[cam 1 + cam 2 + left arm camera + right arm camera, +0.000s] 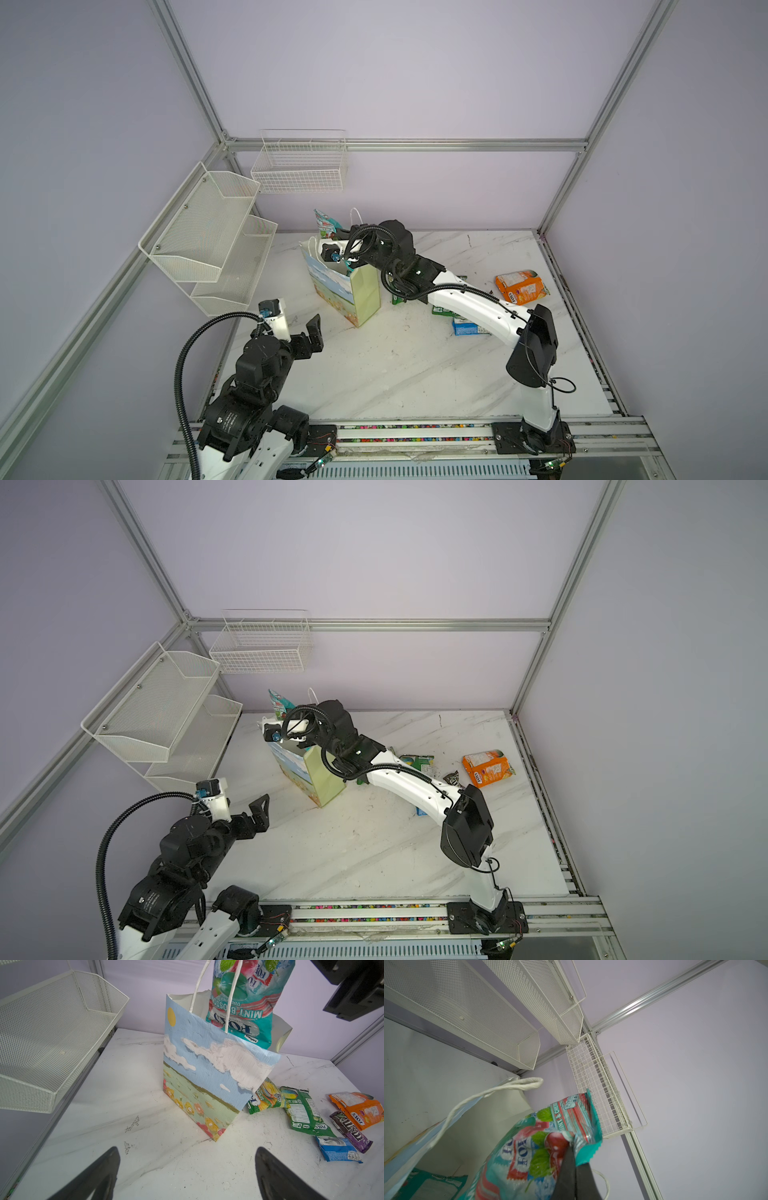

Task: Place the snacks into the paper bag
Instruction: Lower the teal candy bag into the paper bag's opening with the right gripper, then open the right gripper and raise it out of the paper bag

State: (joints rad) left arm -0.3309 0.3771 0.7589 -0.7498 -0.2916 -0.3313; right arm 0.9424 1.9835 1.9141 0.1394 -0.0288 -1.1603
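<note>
The paper bag stands upright at the back of the table, seen in both top views. My right gripper is shut on the crimped edge of a teal snack packet, which hangs over the bag's mouth with its lower end below the rim. A second teal packet lies on the bag's floor. Right of the bag lie two green packets, an orange one, a purple bar and a small blue packet. My left gripper hovers open and empty in front of the bag.
White mesh shelves hang on the left wall close to the bag, and a wire basket hangs on the back wall above it. The bag's string handles stand up around the held packet. Aluminium frame posts border the marble table.
</note>
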